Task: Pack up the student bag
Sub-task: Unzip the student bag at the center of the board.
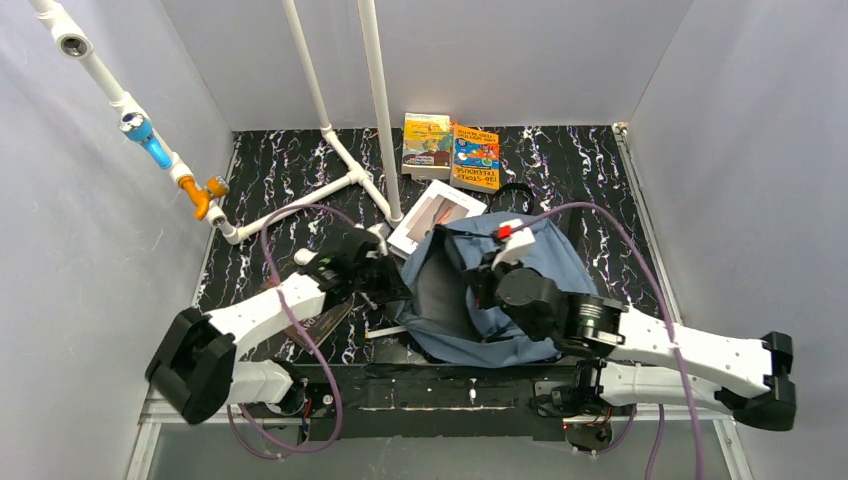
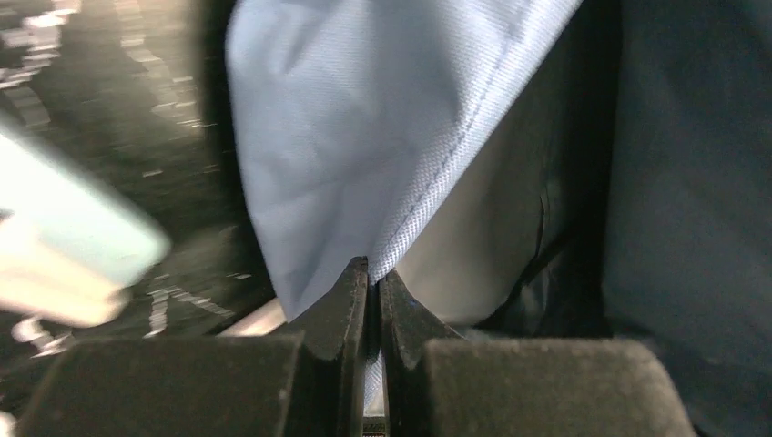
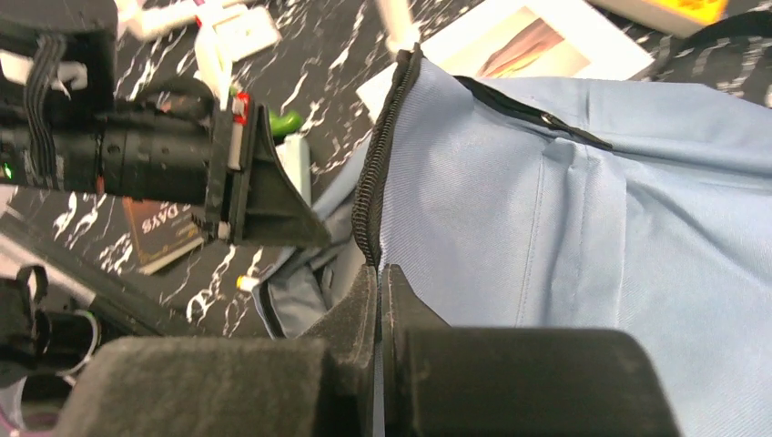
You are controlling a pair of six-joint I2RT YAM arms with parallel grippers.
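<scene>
student bag (image 1: 578, 262), marbled table (image 1: 268, 165) (white walls (image 1: 500, 50))

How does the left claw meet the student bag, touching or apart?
Touching. The left wrist view shows the left claw shut on an edge of the student bag.

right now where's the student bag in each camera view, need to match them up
top external: student bag at centre, between the two arms, mouth open.
left wrist: student bag fills the middle and right, its edge pinched in the shut left gripper.
right wrist: student bag fills the right half, zipper edge pinched in the shut right gripper.
shared landmark: the black marbled table, in all three.
</scene>
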